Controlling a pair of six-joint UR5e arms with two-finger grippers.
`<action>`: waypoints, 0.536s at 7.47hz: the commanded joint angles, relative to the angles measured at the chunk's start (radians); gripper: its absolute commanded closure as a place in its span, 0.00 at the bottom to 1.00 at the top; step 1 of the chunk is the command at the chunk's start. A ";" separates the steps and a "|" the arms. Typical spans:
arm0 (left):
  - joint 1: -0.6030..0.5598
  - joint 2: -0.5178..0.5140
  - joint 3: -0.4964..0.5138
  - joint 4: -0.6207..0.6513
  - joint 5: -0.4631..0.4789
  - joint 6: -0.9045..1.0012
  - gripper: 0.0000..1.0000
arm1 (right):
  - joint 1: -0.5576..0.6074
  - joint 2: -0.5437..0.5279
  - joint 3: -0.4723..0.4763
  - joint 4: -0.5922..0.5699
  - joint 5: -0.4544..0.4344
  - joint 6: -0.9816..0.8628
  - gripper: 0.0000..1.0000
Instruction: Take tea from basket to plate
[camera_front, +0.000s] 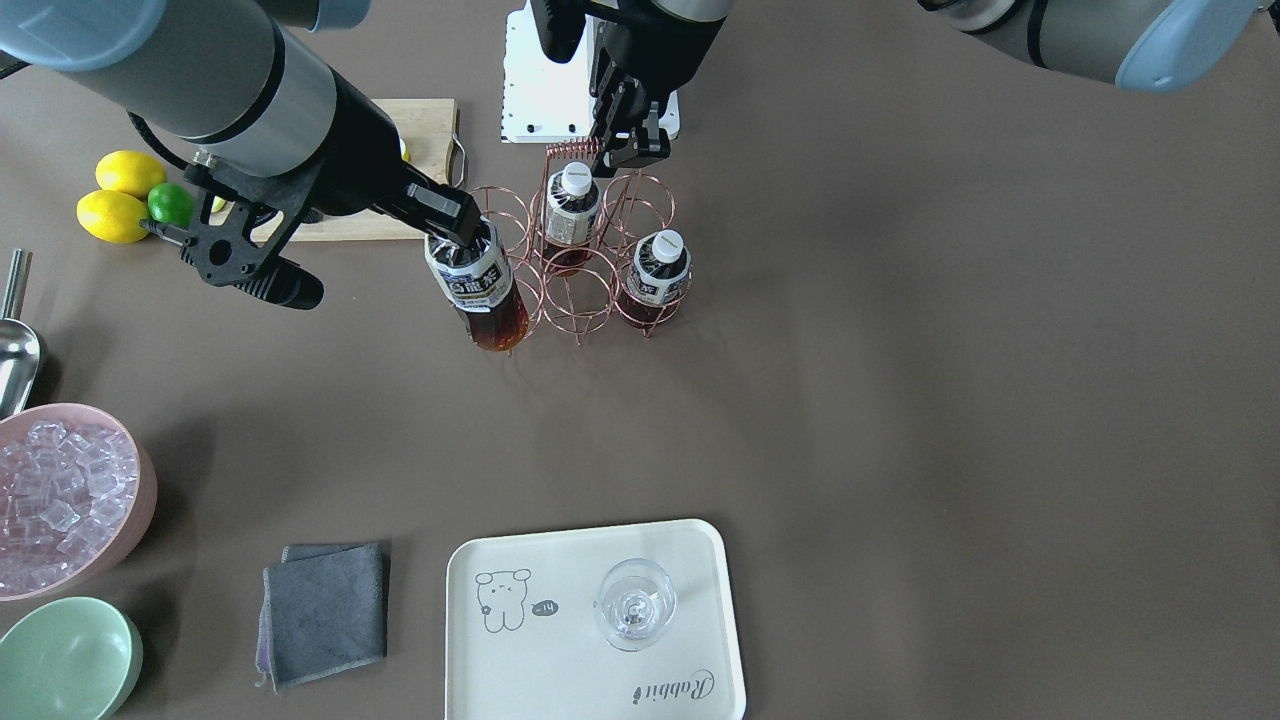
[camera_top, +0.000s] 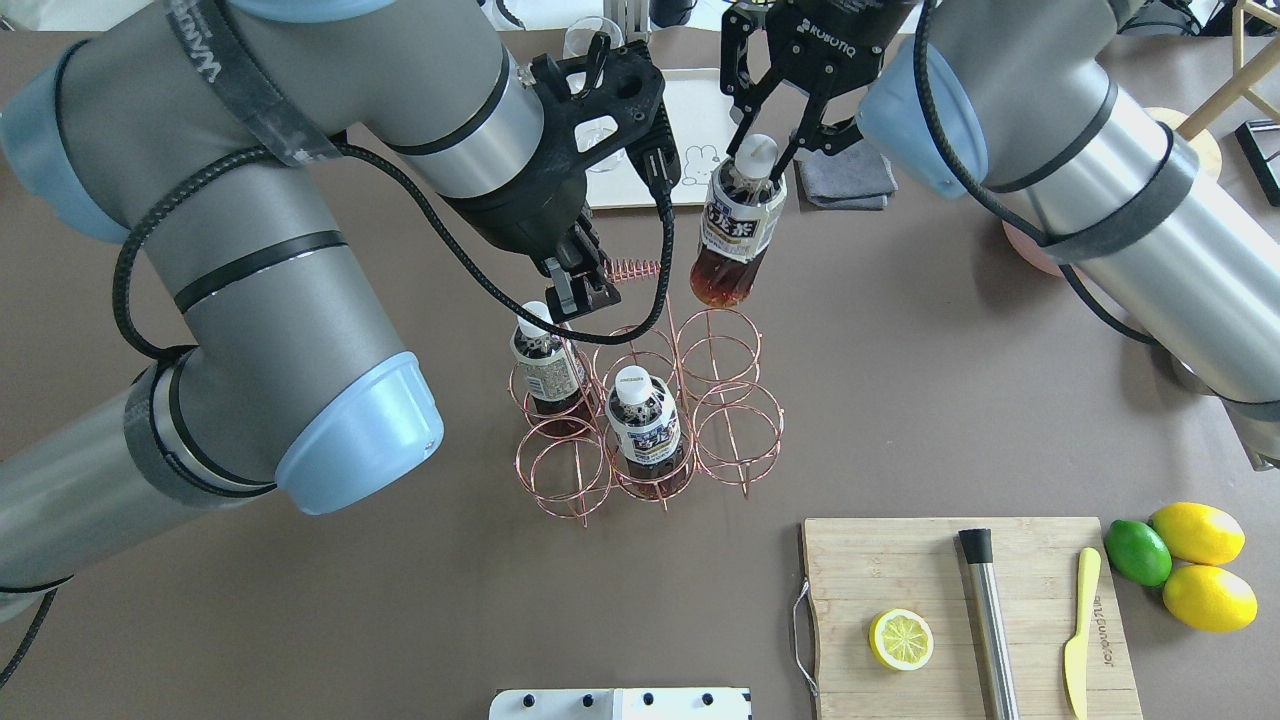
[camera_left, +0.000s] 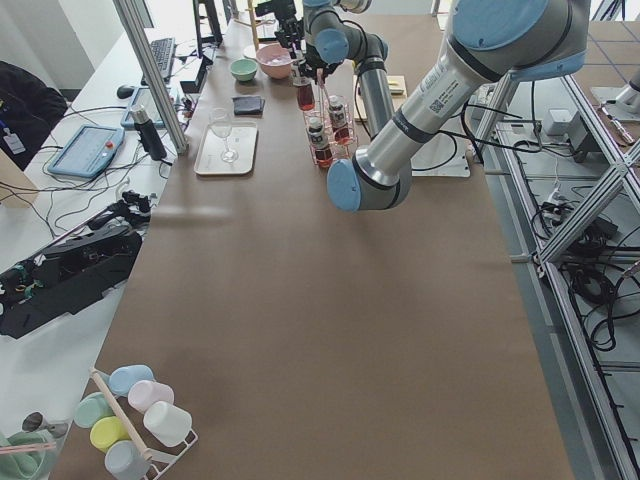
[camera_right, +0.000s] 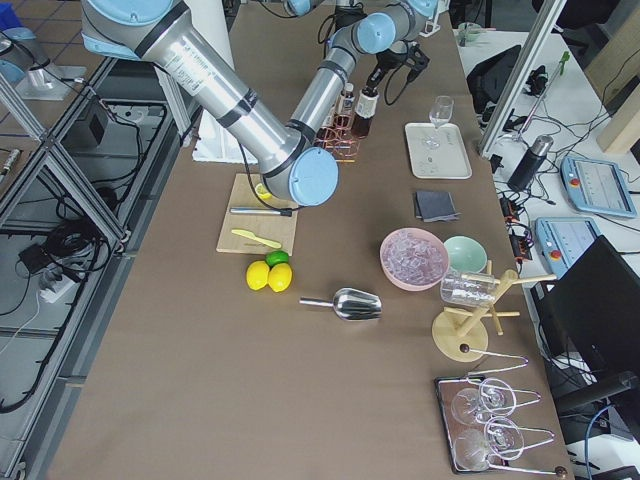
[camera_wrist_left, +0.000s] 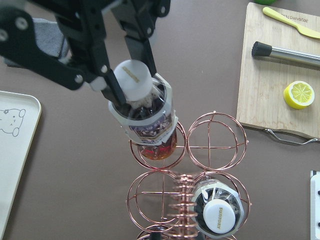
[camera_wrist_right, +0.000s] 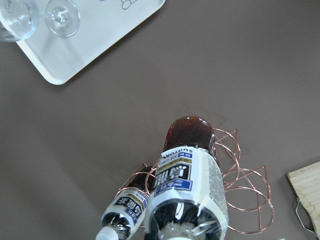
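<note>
Over the basket (camera_top: 735, 425): the tea (camera_top: 735, 235) hangs raised and tilted, with its dark base above the corner ring on the robot's right, on the side away from the robot.
Right pincer (camera_top: 765, 150): clamped on the tea's white cap and neck, so the bottle hangs below it.
Left pincer (camera_top: 575, 290): its fingers are close together at the end of the basket's coiled handle (camera_top: 630, 268); whether they clamp the handle cannot be told.
Basket: it stands mid-surface, nearer the robot's edge than the plate and well apart from it.
Second bottle (camera_top: 545, 365): upright in the far corner ring on the robot's left.
Third bottle (camera_top: 645, 430): upright in the middle ring of the row nearest the robot.
Plate (camera_front: 560, 680): it lies at the operators' edge, with a wine glass (camera_front: 635, 603) upright on it.
Cutting board (camera_top: 1030, 560): it lies by the robot's edge, on the robot's right, and carries a lemon half (camera_top: 900, 640).
</note>
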 joint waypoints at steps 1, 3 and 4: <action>-0.001 -0.001 0.001 0.000 0.000 0.000 1.00 | 0.055 0.176 -0.262 0.003 -0.012 -0.089 1.00; -0.007 -0.001 -0.002 0.000 0.002 0.000 1.00 | 0.077 0.246 -0.493 0.086 -0.038 -0.227 1.00; -0.019 -0.003 -0.009 0.002 -0.001 0.000 1.00 | 0.095 0.244 -0.612 0.222 -0.044 -0.229 1.00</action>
